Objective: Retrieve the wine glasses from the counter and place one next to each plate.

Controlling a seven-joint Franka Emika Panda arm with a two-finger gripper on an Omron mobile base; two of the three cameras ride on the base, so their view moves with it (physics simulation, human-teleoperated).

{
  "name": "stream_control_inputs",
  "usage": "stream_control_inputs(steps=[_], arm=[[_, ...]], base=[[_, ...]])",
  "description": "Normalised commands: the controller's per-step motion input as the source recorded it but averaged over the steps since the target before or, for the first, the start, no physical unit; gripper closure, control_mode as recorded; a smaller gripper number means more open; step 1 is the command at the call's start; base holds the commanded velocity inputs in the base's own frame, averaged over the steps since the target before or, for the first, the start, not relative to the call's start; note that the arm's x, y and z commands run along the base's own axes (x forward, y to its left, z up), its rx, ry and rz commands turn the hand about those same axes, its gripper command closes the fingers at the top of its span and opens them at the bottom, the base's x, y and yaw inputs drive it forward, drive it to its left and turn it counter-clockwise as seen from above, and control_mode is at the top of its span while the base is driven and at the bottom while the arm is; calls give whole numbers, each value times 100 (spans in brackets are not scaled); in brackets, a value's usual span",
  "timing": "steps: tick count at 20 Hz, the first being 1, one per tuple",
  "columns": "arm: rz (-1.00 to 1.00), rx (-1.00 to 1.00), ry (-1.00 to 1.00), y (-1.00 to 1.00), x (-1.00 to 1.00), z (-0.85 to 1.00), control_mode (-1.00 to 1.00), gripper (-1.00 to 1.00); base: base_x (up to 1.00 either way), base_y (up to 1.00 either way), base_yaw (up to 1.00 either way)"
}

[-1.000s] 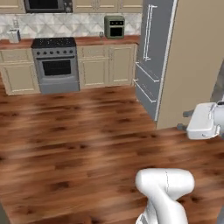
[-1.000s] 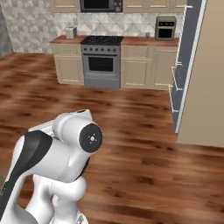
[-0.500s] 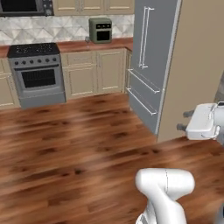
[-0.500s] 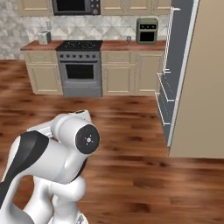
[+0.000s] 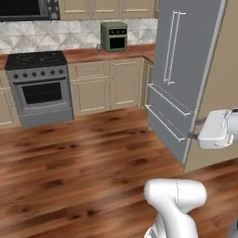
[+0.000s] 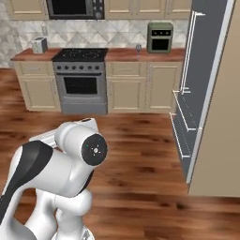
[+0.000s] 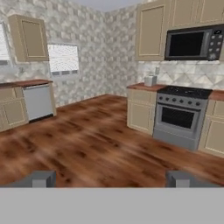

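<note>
The reddish-brown counter (image 5: 86,55) (image 6: 124,55) runs along the far wall beside the stove. On it, just left of the green toaster oven (image 5: 114,36) (image 6: 160,37), stands one tiny stemmed wine glass (image 5: 98,47) (image 6: 138,47); a second glass cannot be made out. The plates are out of view. My gripper (image 7: 110,179) is open with nothing between its two fingertips (image 7: 41,178), held high over the floor and far from the counter. Its white hand (image 5: 216,129) hangs at the right edge of the left base view.
A grey stove (image 5: 39,86) (image 6: 82,82) (image 7: 179,116) sits under a microwave (image 7: 192,43). The tall grey fridge (image 5: 183,69) (image 6: 199,79) and a beige side panel (image 6: 220,122) stand close on the right. Wooden floor (image 5: 93,158) lies open ahead. A small toaster (image 6: 39,45) sits on the left counter.
The base has driven forward and turned, so the whole scene shifted: counter, stove and fridge are nearer and larger. The arm keeps its pose on the base.
</note>
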Motion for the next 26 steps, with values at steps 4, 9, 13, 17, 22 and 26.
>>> stream_control_inputs(steps=[4, 9, 13, 17, 22, 26], arm=[[0, 0, 0, 0, 0, 0, 100, -100], [0, 0, 0, 0, 0, 0, 100, -100], [0, 0, 0, 0, 0, 0, 100, -100], [0, 0, 0, 0, 0, 0, 100, -100], [0, 0, 0, 0, 0, 0, 100, -100], [0, 0, 0, 0, 0, 0, 100, -100]], base=[[100, 0, 0], [100, 0, 0], [100, 0, 0], [100, 0, 0], [100, -1, 0], [100, -22, 0]])
